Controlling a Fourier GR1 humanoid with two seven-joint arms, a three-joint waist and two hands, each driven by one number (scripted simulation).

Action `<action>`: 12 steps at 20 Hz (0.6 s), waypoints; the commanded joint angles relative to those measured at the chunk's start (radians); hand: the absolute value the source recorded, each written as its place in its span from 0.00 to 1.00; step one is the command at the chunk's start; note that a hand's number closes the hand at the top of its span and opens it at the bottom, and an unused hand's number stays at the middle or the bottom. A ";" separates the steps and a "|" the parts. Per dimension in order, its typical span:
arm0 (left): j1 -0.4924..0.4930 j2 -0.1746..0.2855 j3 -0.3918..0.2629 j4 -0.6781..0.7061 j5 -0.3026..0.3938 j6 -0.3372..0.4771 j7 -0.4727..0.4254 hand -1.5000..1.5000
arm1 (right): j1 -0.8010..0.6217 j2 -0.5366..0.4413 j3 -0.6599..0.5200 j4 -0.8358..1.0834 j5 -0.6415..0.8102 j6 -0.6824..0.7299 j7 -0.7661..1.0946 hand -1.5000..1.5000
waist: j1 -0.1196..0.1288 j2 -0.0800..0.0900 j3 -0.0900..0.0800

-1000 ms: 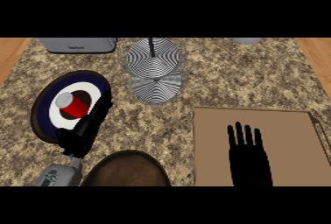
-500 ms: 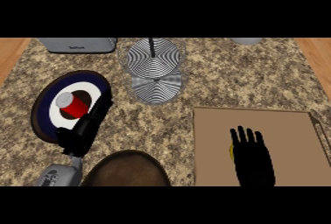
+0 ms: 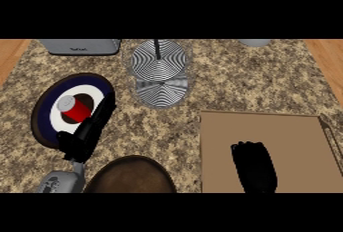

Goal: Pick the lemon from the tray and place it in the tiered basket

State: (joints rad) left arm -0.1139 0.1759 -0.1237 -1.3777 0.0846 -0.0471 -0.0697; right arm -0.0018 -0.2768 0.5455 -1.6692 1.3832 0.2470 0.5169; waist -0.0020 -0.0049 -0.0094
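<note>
The brown tray (image 3: 281, 131) lies at the right of the counter. My right hand (image 3: 254, 166) rests on its lower middle with the fingers curled down over the spot where the lemon lay. The hand hides the lemon entirely. The tiered basket (image 3: 159, 93), striped black and white around a thin centre post, stands at the back centre, well away from the right hand. My left hand (image 3: 87, 131) lies still with straight fingers over the right rim of a round plate at the left.
The blue, white and brown plate (image 3: 47, 108) carries a red can (image 3: 75, 108). A dark round bowl (image 3: 130, 176) sits at the front centre. A grey toaster (image 3: 79, 45) stands back left, a grey vessel (image 3: 254, 42) back right.
The right hand's fingers were stretched flat on the tray; they have curled in and the hand has drawn slightly back. A yellow sliver seen beside it earlier is now covered.
</note>
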 commanded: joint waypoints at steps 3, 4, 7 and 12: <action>0.034 0.018 0.014 -0.029 0.006 -0.047 -0.007 0.50 | 0.043 0.082 -0.036 0.049 0.017 -0.070 0.064 1.00 | 0.004 0.003 0.010; 0.011 0.013 0.028 0.020 0.002 -0.028 -0.023 0.50 | 0.053 0.142 -0.079 -0.006 -0.002 -0.011 0.166 1.00 | -0.007 0.003 0.009; 0.037 -0.001 0.032 0.004 0.005 -0.005 -0.025 0.50 | 0.173 0.237 -0.211 -0.065 -0.062 -0.071 0.327 1.00 | -0.048 -0.003 0.010; 0.013 0.009 0.037 0.012 0.007 -0.024 -0.015 0.50 | 0.265 0.273 -0.160 -0.214 -0.016 -0.124 0.549 1.00 | -0.018 0.001 0.009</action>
State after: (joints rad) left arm -0.0930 0.1786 -0.0947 -1.3722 0.0883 -0.0617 -0.0877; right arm 0.1889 -0.0649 0.3640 -1.8097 1.3466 0.1784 0.9149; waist -0.0331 -0.0093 -0.0098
